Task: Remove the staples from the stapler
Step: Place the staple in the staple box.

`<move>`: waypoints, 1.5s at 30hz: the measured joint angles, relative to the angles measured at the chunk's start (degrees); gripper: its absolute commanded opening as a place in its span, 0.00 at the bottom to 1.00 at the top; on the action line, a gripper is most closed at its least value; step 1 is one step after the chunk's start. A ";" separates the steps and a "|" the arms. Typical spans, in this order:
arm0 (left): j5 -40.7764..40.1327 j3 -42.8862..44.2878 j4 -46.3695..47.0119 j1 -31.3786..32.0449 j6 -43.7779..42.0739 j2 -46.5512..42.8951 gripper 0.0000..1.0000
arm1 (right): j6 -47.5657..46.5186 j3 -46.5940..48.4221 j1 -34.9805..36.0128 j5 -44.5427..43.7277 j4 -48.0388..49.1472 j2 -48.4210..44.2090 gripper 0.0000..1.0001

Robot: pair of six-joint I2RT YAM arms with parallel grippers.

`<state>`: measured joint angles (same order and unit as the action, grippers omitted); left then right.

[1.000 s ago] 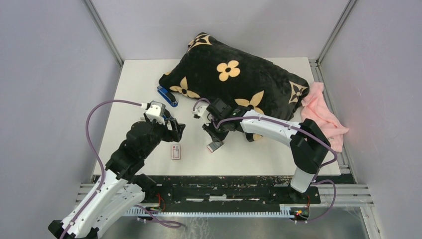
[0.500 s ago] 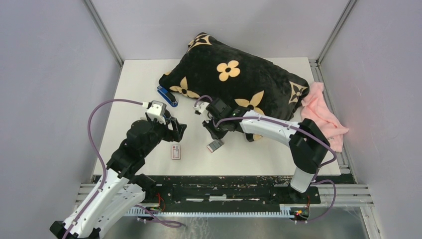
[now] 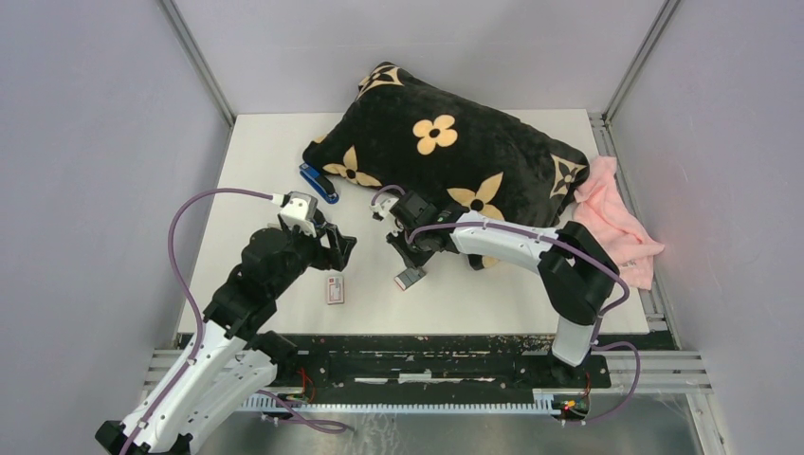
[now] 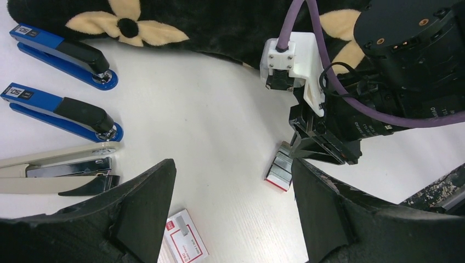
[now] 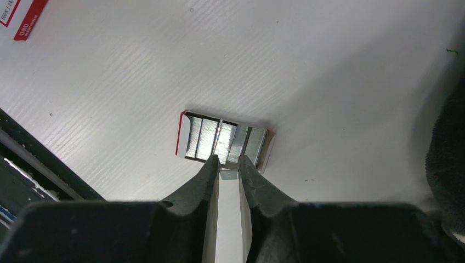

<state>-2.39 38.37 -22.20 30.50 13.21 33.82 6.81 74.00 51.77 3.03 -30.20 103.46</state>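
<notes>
The stapler [image 4: 57, 169] lies on the table at the left of the left wrist view, cream and silver; the left arm hides it in the top view. Blocks of staples [image 5: 222, 139] fill a small open tray, also seen in the top view [image 3: 410, 278]. My right gripper [image 5: 228, 161] stands right over this tray, shut on a short staple strip [image 5: 229, 175] pinched between its tips. My left gripper [image 4: 230, 219] is open and empty above the table, left of the tray.
Two blue staplers [image 4: 66, 52] [image 4: 66, 112] lie beside the stapler. A red-and-white box [image 3: 335, 289] lies near the front. A black flowered pillow [image 3: 446, 142] fills the back, with a pink cloth [image 3: 616, 223] at the right.
My right gripper has sunk slightly over the staple tray. The left arm has barely moved.
</notes>
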 measured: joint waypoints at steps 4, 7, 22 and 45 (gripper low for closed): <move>0.02 -0.02 0.00 -0.07 -0.02 0.04 0.84 | 0.52 0.00 0.00 -0.72 -0.04 1.03 0.22; 0.04 -0.04 0.00 -0.07 -0.02 0.04 0.84 | 0.79 0.00 0.00 -0.81 -0.07 1.64 0.22; 0.70 -0.09 0.00 -0.31 0.00 0.31 0.85 | 0.90 0.00 0.00 -1.60 -0.31 2.78 0.23; 1.07 -0.09 0.00 -0.33 -0.02 0.33 0.85 | 0.87 0.00 -0.15 -1.57 -0.70 3.56 0.26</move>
<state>-1.32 38.28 -22.20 30.17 13.19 34.15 7.68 74.00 51.62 1.45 -30.89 107.02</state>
